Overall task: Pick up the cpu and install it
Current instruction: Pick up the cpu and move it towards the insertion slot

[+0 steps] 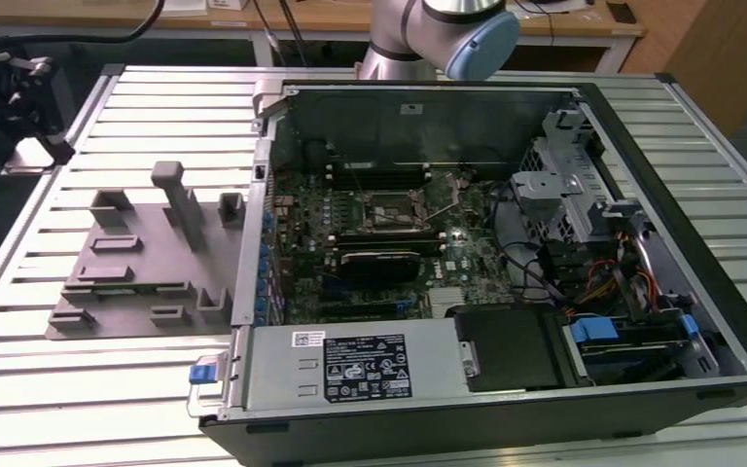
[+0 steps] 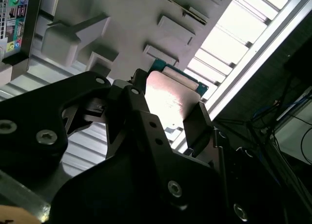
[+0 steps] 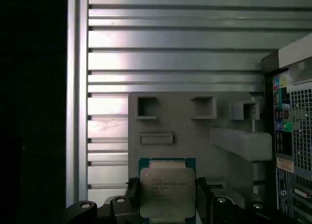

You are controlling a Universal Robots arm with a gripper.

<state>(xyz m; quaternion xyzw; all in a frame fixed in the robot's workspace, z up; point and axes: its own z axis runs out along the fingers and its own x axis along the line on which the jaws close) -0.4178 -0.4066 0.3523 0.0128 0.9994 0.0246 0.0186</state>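
cpu (image 3: 167, 187) edge cut off in first wrist view; arm (image 1: 393, 49) cropped in exterior view.

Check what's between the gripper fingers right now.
The cpu, in both wrist views: it sits between the fingers of the gripper, which grips its edges, with the grey fixture behind it.

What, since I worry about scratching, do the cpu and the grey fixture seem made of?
The cpu: a pale metal lid, satin, throwing glare in the second wrist view, on a green board edge, likely laminate. The grey fixture: probably plastic, matte, uniform colour with no glint.
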